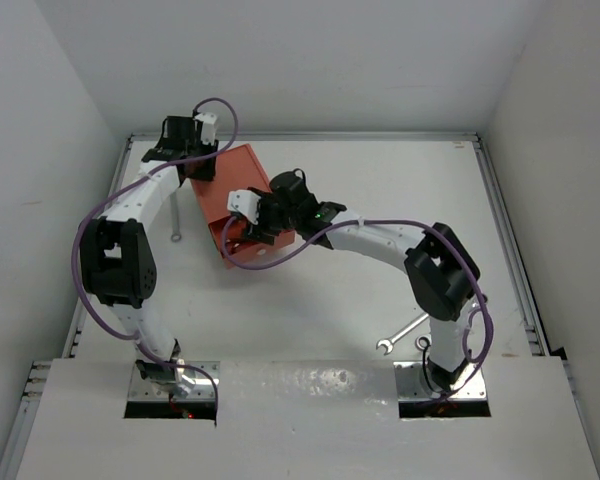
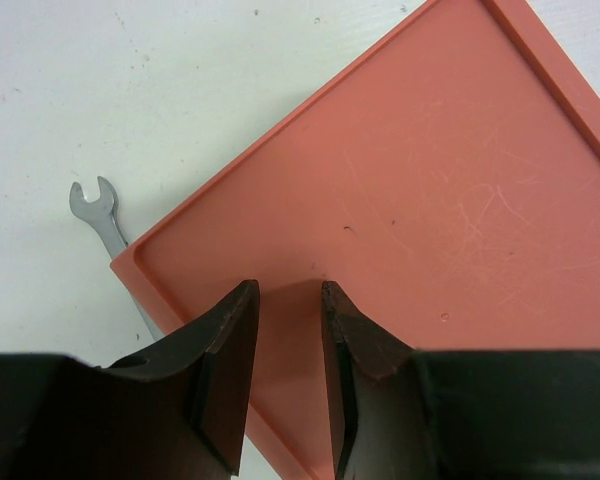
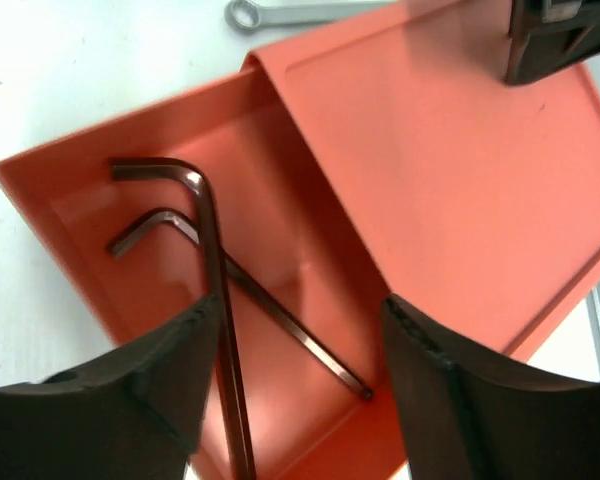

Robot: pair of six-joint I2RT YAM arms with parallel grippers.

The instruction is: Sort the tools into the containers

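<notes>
Container: We saw a small square orange-red box (image 3: 460,180) of smooth matte plastic. Its flat top was lightly scratched and had a low raised rim.
Open drawer: The orange-red upper drawer (image 3: 270,220) was pulled out from under the top. It was a shallow tray with sloping walls.
Drawer contents: Two dark reddish-brown L-shaped hex keys lay inside, their long arms crossing. The larger hex key (image 3: 212,260) had its bend towards the drawer's far wall. The smaller hex key (image 3: 280,315) ran slantwise to a near corner.
Right jaws: The right gripper (image 3: 302,305) hovered over the drawer with its black fingers wide apart and nothing between them.
Keys and jaws: The larger key's long arm passed just beside the left-hand finger. We could not tell whether they touched.
Left jaws: The left gripper (image 2: 285,290) sat over the box top near one edge. A narrow gap stood between its fingers, and the top's surface, its rimmed edge and a bit of white table showed in that gap.
Wrench by box: A slim silver open-end wrench (image 2: 98,208) lay on the white table (image 2: 130,80), just beside the box edge.
Other wrench: A second silver wrench (image 1: 402,332) lay well apart from the box, near the right arm's base.
</notes>
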